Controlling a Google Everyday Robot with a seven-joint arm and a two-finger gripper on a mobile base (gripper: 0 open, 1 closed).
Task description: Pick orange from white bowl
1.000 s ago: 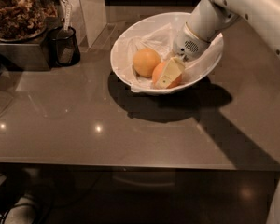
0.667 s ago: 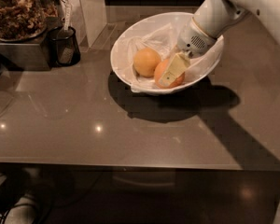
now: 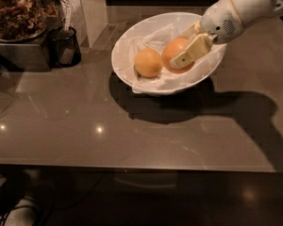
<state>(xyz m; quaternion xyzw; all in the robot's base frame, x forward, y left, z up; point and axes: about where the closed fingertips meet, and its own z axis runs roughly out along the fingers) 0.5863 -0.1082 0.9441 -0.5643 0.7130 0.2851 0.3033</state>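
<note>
The white bowl [image 3: 132,36] with its crinkled white lining stands at the back middle of the brown counter [image 3: 85,126]. The deep reddish-orange orange [image 3: 172,48] sits between my gripper's two fingers, held a little above the bowl's lining. My gripper [image 3: 180,51] reaches in from the upper right and is shut on the orange, with one cream finger [image 3: 192,51] across its front. A paler yellow-orange fruit [image 3: 148,63] lies in the bowl just left of it.
A black cup [image 3: 63,48] with a utensil stands left of the bowl, beside a tray of dried brown material [image 3: 16,13]. A white upright panel [image 3: 87,8] stands behind. The counter's front edge runs along the lower part of the view.
The gripper has risen and drawn back to the right with the orange between its fingers. The orange has come up off the bowl's bottom. The paler fruit has stayed in place.
</note>
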